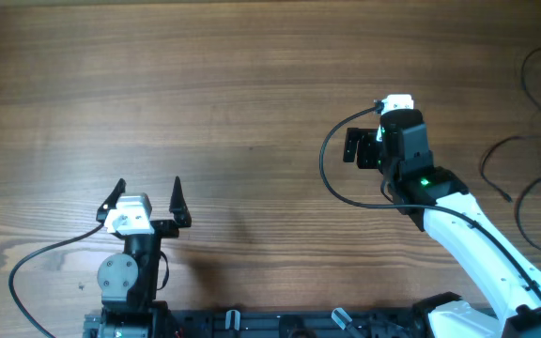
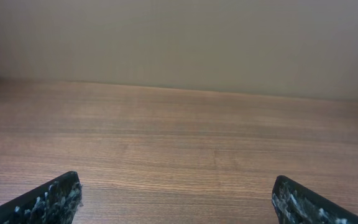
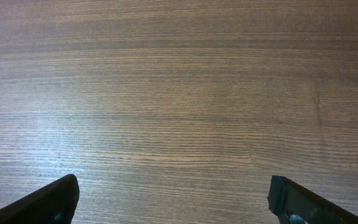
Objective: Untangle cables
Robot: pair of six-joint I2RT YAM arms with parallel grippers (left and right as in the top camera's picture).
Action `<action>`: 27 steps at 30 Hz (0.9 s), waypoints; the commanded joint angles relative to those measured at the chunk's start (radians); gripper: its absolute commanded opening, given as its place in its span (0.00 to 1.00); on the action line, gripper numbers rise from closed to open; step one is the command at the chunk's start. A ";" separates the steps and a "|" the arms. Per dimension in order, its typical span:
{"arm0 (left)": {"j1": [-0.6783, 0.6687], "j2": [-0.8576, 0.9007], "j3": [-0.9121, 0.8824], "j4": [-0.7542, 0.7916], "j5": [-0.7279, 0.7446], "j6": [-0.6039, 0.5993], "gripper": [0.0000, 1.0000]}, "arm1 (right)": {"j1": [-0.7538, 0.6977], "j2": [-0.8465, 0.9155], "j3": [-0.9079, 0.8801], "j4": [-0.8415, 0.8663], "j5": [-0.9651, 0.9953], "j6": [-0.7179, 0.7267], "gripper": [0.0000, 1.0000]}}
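The cables [image 1: 536, 178] are thin black wires lying as loose strands at the far right edge of the wooden table [image 1: 233, 84], with a small plug end [image 1: 507, 197]. My right gripper [image 1: 353, 148] is open and empty, well to the left of the strands. In the right wrist view its jaws [image 3: 173, 186] frame only bare wood. My left gripper [image 1: 146, 195] is open and empty at the near left. In the left wrist view its jaws [image 2: 176, 186] also frame only bare wood. No cable shows in either wrist view.
A thicker black arm cable [image 1: 327, 174] loops left of the right arm. Another arm cable [image 1: 36, 258] curves at the near left. The arm bases [image 1: 280, 324] stand along the front edge. A pale wall [image 2: 179, 43] rises beyond the table's far edge.
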 commanded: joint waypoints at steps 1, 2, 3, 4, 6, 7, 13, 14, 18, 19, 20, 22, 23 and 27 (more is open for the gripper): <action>0.002 -0.012 -0.011 0.003 0.012 0.020 1.00 | -0.002 0.000 0.003 0.004 -0.016 -0.009 1.00; 0.002 -0.012 -0.011 0.003 0.012 0.020 1.00 | -0.002 0.000 0.003 0.004 -0.015 -0.009 1.00; 0.002 -0.012 -0.011 0.003 0.012 0.020 1.00 | -0.002 -0.008 0.002 0.002 -0.016 -0.008 1.00; 0.002 -0.012 -0.011 0.003 0.012 0.020 1.00 | -0.002 -0.010 0.002 0.001 -0.016 -0.008 1.00; 0.002 -0.012 -0.011 0.003 0.012 0.020 1.00 | -0.002 -0.056 0.002 -0.003 -0.014 -0.010 1.00; 0.002 -0.012 -0.011 0.003 0.012 0.020 0.99 | -0.006 -0.110 0.002 -0.020 0.037 -0.066 1.00; 0.002 -0.012 -0.011 0.003 0.012 0.020 1.00 | -0.066 -0.380 -0.212 0.076 0.015 -0.154 1.00; 0.002 -0.012 -0.011 0.003 0.012 0.020 1.00 | -0.090 -0.438 -0.284 0.136 -0.036 -0.168 1.00; 0.002 -0.012 -0.011 0.003 0.012 0.020 1.00 | -0.149 -0.727 -0.540 0.244 -0.128 -0.166 1.00; 0.002 -0.012 -0.011 0.003 0.012 0.020 1.00 | -0.149 -0.767 -0.566 0.244 -0.129 -0.167 1.00; 0.002 -0.012 -0.011 0.003 0.012 0.020 1.00 | -0.149 -0.834 -0.607 0.244 -0.129 -0.167 1.00; 0.002 -0.012 -0.011 0.003 0.012 0.020 1.00 | -0.149 -0.938 -0.647 0.220 -0.128 -0.168 1.00; 0.002 -0.012 -0.011 0.003 0.012 0.020 1.00 | -0.149 -0.978 -0.661 0.214 -0.129 -0.178 1.00; 0.002 -0.012 -0.011 0.003 0.012 0.020 1.00 | -0.149 -1.111 -0.715 0.200 -0.188 -0.252 1.00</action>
